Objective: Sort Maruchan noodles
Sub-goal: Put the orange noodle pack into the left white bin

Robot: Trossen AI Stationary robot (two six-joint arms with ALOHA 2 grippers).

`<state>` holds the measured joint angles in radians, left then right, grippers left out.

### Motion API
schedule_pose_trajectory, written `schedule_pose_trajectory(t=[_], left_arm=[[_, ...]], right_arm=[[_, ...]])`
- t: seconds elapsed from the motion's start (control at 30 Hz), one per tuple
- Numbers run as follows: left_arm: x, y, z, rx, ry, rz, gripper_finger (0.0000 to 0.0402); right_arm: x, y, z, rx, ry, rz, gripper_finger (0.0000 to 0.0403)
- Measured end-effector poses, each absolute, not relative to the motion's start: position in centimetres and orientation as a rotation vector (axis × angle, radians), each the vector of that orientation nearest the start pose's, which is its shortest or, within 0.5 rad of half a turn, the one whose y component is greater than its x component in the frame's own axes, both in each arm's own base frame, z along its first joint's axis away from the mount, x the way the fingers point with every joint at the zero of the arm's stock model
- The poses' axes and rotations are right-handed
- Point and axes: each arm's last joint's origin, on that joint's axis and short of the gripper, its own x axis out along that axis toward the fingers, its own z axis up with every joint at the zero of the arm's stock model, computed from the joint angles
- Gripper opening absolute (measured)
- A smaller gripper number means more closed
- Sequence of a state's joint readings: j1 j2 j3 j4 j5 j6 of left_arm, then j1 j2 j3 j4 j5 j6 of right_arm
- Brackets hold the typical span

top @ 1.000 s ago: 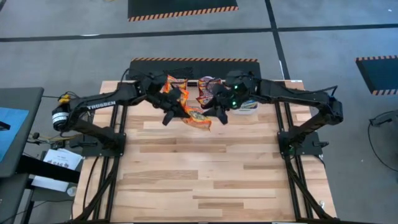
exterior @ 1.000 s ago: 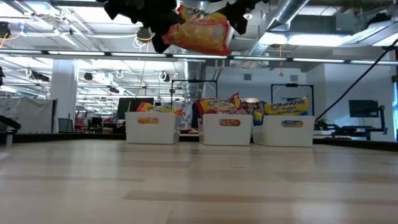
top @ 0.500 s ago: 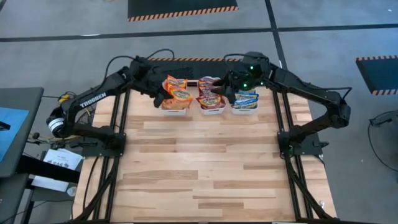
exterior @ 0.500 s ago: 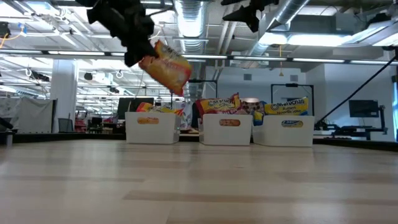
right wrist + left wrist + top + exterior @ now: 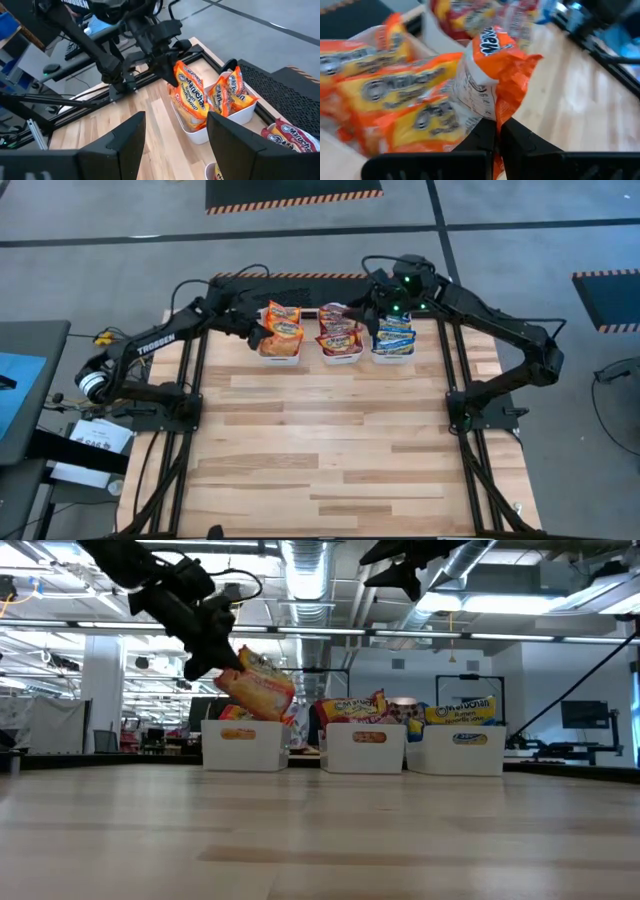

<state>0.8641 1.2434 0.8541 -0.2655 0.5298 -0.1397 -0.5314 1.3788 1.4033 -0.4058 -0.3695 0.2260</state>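
Note:
My left gripper (image 5: 260, 336) is at the far left of the table, shut on an orange Maruchan noodle packet (image 5: 284, 330) that hangs over the left white bin (image 5: 244, 746). That bin holds more orange packets (image 5: 395, 95). The middle bin (image 5: 367, 748) holds dark red packets (image 5: 340, 338), and the right bin (image 5: 462, 750) holds blue ones (image 5: 395, 338). My right gripper (image 5: 175, 145) hovers open and high above the middle and right bins (image 5: 374, 306), with nothing between its fingers. My left gripper pinches the orange packet's crimped end (image 5: 501, 114) between its two fingers. The fingers slant down at it from the table's left. The packet sticks out tilted beyond the fingertips (image 5: 258, 690), low over the left bin; I cannot tell whether it touches the packets there.
The three white bins stand in a row along the table's far edge (image 5: 340, 352). The wooden table top (image 5: 330, 440) in front of them is bare. Black arm frames run along the left (image 5: 180, 410) and right (image 5: 470, 420) sides.
My left gripper has carried the orange packet from high over the table's middle toward the far left and down, to just above the left bin; the packet has tipped from level to slanting. My right gripper has drawn away from the packet, toward the far edge and up.

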Motion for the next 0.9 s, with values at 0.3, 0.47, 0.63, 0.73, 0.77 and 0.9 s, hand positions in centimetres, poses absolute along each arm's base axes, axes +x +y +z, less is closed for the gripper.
schedule_pose_trajectory(t=[0.3, 0.47, 0.63, 0.73, 0.77, 0.9], left_arm=[[17.1, 18.1, 21.7, -0.622, 0.491, 0.443, 0.0], [16.8, 17.8, 20.3, -0.65, 0.435, 0.478, 0.0], [16.4, 17.5, 19.3, -0.683, 0.47, 0.522, 0.0003], [16.5, 17.4, 19.2, -0.674, 0.482, 0.518, 0.0004], [16.5, 17.4, 19.2, -0.664, 0.484, 0.522, 0.0005], [16.6, 17.4, 19.2, -0.648, 0.49, 0.55, 0.0021]], right_arm=[[26.2, -14.9, 39.3, 0.393, 0.321, -0.219, 0.0235], [26.2, -14.9, 39.3, 0.393, 0.321, -0.22, 0.0235], [26.2, -14.9, 39.3, 0.393, 0.321, -0.22, 0.0235], [26.2, -14.9, 39.3, 0.393, 0.321, -0.22, 0.0235], [26.2, -14.9, 39.3, 0.393, 0.321, -0.22, 0.0235], [26.2, -14.9, 39.3, 0.393, 0.321, -0.22, 0.0235]])
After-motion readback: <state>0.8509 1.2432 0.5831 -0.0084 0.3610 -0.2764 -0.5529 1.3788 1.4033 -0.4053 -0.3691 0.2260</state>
